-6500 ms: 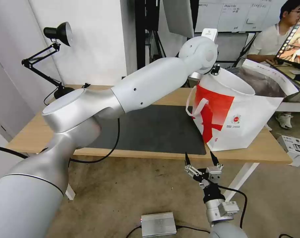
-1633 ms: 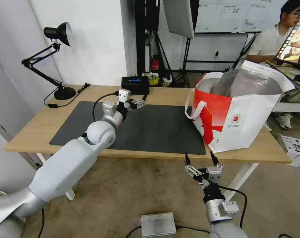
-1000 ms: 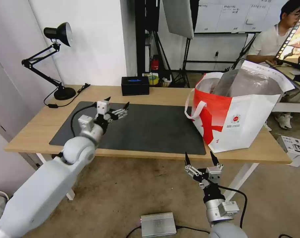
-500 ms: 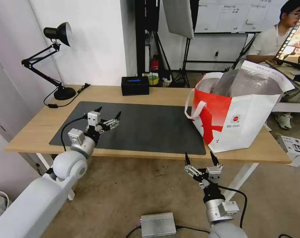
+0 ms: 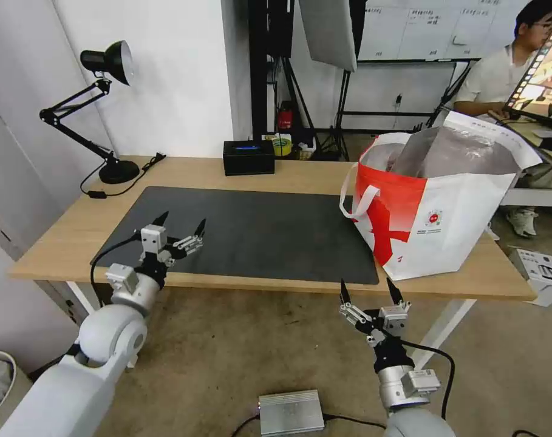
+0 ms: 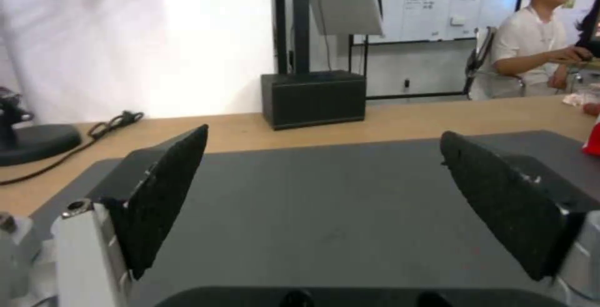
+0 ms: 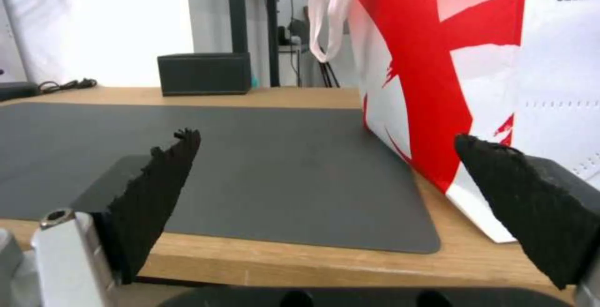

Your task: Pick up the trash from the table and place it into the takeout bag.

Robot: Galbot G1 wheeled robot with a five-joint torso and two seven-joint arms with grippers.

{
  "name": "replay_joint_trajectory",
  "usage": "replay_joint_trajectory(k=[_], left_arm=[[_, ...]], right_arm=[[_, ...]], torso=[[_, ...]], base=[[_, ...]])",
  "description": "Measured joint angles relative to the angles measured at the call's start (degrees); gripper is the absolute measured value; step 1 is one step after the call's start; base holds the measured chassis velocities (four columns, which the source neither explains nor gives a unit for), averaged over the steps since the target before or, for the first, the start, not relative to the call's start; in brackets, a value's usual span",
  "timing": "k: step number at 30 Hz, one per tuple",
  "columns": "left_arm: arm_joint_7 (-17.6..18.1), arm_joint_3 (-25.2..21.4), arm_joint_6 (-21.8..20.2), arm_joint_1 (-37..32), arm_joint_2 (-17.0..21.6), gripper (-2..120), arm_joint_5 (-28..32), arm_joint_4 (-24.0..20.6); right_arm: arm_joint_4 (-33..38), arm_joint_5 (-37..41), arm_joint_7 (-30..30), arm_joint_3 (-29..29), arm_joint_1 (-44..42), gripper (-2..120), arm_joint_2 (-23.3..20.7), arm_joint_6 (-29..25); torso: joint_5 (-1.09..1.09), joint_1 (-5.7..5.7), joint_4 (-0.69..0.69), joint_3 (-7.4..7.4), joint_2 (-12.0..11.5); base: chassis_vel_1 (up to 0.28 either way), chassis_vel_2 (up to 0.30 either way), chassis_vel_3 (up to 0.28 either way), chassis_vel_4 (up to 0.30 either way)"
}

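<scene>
The takeout bag (image 5: pixel 446 224) stands upright on the right end of the table (image 5: pixel 63 237), its mouth open and silver lining showing. The trash is out of view; the dark grey mat (image 5: pixel 276 230) lies bare. My left gripper (image 5: pixel 180 223) hovers open over the mat's near left corner, nothing between its fingers. In the left wrist view the left gripper (image 6: pixel 324 133) frames bare mat (image 6: pixel 325 204). My right gripper (image 5: pixel 367 285) stands open just below the table's front edge. From the right wrist, the right gripper (image 7: pixel 325 136) faces the mat (image 7: pixel 250 157) and the bag's red side (image 7: pixel 450 63).
A black desk lamp (image 5: pixel 105 60) stands at the back left with its cord on the wood. A black tissue box (image 5: pixel 248 156) sits at the back middle edge. On the floor lie a silver box (image 5: pixel 291 411) and a white box (image 5: pixel 543 273).
My left arm has drawn back from over the bag's mouth, across the mat, to the table's near left edge, gripper open and empty. The right arm has not moved.
</scene>
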State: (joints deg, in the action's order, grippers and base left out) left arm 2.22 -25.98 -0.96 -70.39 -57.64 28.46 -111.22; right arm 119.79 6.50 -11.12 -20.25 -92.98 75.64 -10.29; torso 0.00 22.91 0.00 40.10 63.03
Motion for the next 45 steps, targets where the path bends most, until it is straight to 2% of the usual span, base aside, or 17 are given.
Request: replay_joint_trajectory(k=[12, 17, 28, 45], left_arm=[[-3.8, -8.7, 3.6, -13.5, -6.8, 100, -3.9, -3.5], [-4.8, -10.6, 4.6, -15.9, -8.1, 100, -5.1, -4.2], [-6.6, -12.2, 6.6, -19.6, -12.5, 100, -9.6, -6.0], [-7.7, -12.3, 7.5, -20.1, -13.0, 100, -9.2, -6.6]], right_arm=[[0.0, 0.0, 0.0, 0.0, 0.0, 100, 0.0, 0.0], [0.0, 0.0, 0.0, 0.0, 0.0, 100, 0.0, 0.0], [0.0, 0.0, 0.0, 0.0, 0.0, 100, 0.0, 0.0], [0.0, 0.0, 0.0, 0.0, 0.0, 100, 0.0, 0.0]], torso=[[-0.01, 0.0, 0.01, 0.0, 0.0], [-0.01, 0.0, 0.0, 0.0, 0.0], [0.0, 0.0, 0.0, 0.0, 0.0], [0.0, 0.0, 0.0, 0.0, 0.0]], base=[[0.0, 0.0, 0.0, 0.0], [0.0, 0.0, 0.0, 0.0], [0.0, 0.0, 0.0, 0.0], [0.0, 0.0, 0.0, 0.0]])
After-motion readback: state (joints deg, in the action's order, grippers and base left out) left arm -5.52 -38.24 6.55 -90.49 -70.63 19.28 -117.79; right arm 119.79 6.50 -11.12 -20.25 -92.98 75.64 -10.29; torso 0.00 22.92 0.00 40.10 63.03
